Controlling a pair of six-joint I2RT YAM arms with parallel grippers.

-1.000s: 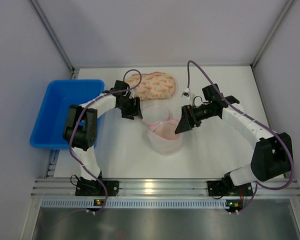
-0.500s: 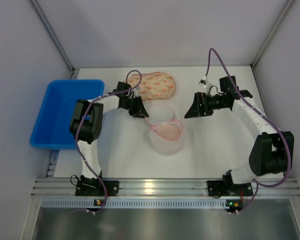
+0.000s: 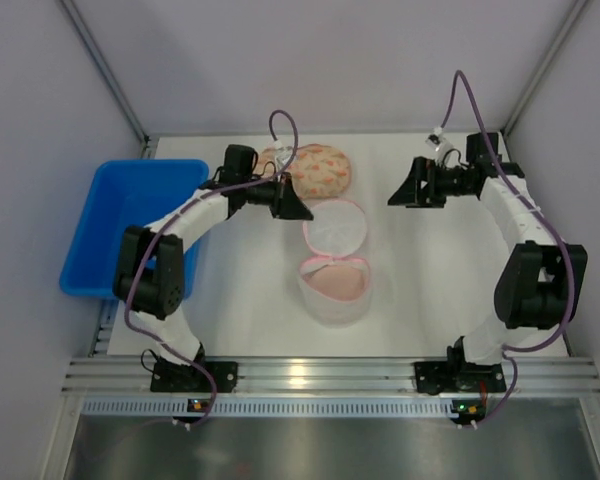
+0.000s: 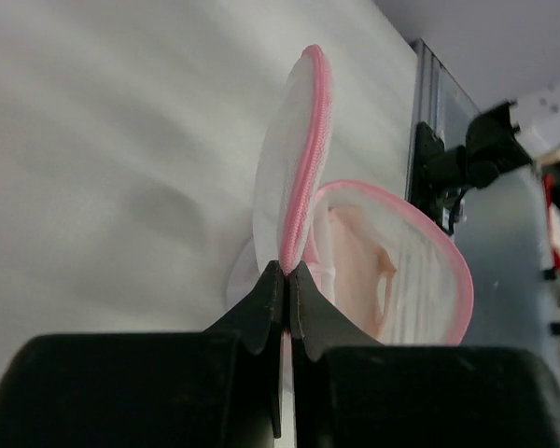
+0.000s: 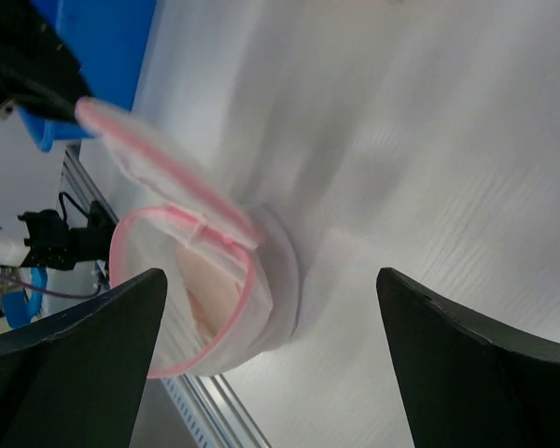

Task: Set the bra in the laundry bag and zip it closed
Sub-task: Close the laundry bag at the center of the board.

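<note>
Your left gripper (image 4: 287, 271) is closed tight on the pink rim of the round flap (image 3: 335, 226) of the laundry bag (image 3: 332, 310), and it holds this flap back from the mouth, at the centre of the top view. The bag stands open just below the flap, with the bra (image 3: 337, 282) inside as pale peach cloth. Your right gripper (image 3: 400, 195), at the upper right, has its jaws wide apart and holds nothing, well apart from the bag.

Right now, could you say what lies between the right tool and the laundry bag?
Only bare table between right tool and laundry bag, in the top view.
</note>
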